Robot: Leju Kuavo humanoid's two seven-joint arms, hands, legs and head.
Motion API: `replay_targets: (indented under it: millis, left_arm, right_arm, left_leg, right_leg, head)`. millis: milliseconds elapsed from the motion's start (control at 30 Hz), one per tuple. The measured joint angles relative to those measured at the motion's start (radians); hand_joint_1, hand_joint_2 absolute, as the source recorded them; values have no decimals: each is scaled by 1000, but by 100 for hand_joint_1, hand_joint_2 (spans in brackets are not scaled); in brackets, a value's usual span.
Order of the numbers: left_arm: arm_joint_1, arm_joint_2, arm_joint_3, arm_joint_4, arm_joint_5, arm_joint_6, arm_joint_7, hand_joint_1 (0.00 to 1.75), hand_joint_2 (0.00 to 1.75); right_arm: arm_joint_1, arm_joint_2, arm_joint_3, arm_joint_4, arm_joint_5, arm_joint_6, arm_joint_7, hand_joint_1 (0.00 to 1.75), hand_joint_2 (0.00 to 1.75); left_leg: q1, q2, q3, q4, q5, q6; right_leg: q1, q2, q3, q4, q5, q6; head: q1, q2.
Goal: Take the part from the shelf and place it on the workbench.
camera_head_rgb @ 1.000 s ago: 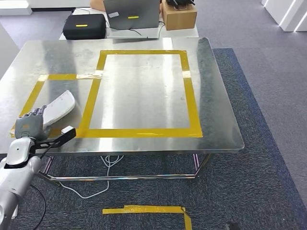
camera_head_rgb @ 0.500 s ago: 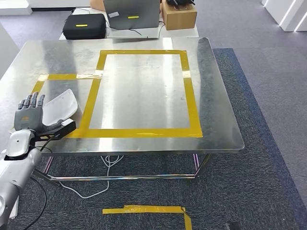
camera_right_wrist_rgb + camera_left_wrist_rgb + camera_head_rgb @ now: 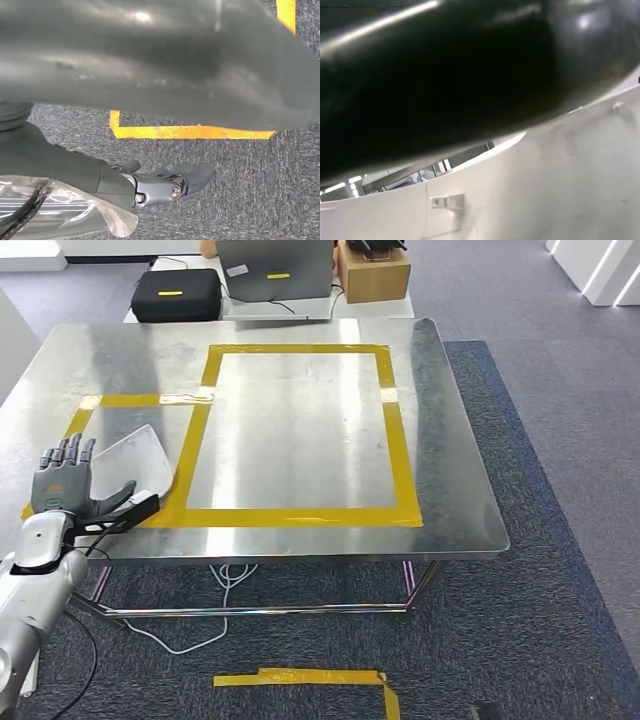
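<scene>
A: Where's the part?
B: White part (image 3: pixel 134 464) lies flat on the workbench (image 3: pixel 453 440), near-left corner, inside the small yellow tape box.
A: Hands?
B: Left hand (image 3: pixel 66 483) just left of it, fingers spread, empty. Right hand (image 3: pixel 170 182) hangs over carpet, fingers loosely extended, empty.

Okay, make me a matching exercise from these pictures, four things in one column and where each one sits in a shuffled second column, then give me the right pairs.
Things:
1. white part
2. left hand
3. black case
4. cardboard box

Places:
A. far table, on its right side
B. near left corner of the workbench, beside the part
C. far table, on its left side
D. on the workbench, inside the small yellow taped area

Pairs: 1-D, 2-B, 3-C, 4-A
</scene>
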Motion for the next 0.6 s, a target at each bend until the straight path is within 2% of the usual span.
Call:
replay_targets:
  millis: [233,400,600]
  left_arm:
    - [7,1,1,-11,17,73,-26,0,0]
    - [40,17,-1,-82,-73,126,-30,0,0]
    - [53,47,-2,-190,-126,86,-24,0,0]
  right_arm:
    - [0,0,0,0,2,-3,-1,0,0]
    - [-1,1,0,0,8,-2,-8,0,0]
    - [-7,12,0,0,9,0,-8,0,0]
  left_leg:
    - [0,0,0,0,0,0]
    - [0,0,0,0,0,0]
    - [-5,0,-1,3,-2,3]
  right_leg:
    - [0,0,0,0,0,0]
    - [0,0,0,0,0,0]
    - [-5,-1,0,-1,1,3]
  head:
    - [0,0]
    - [0,0]
    - [0,0]
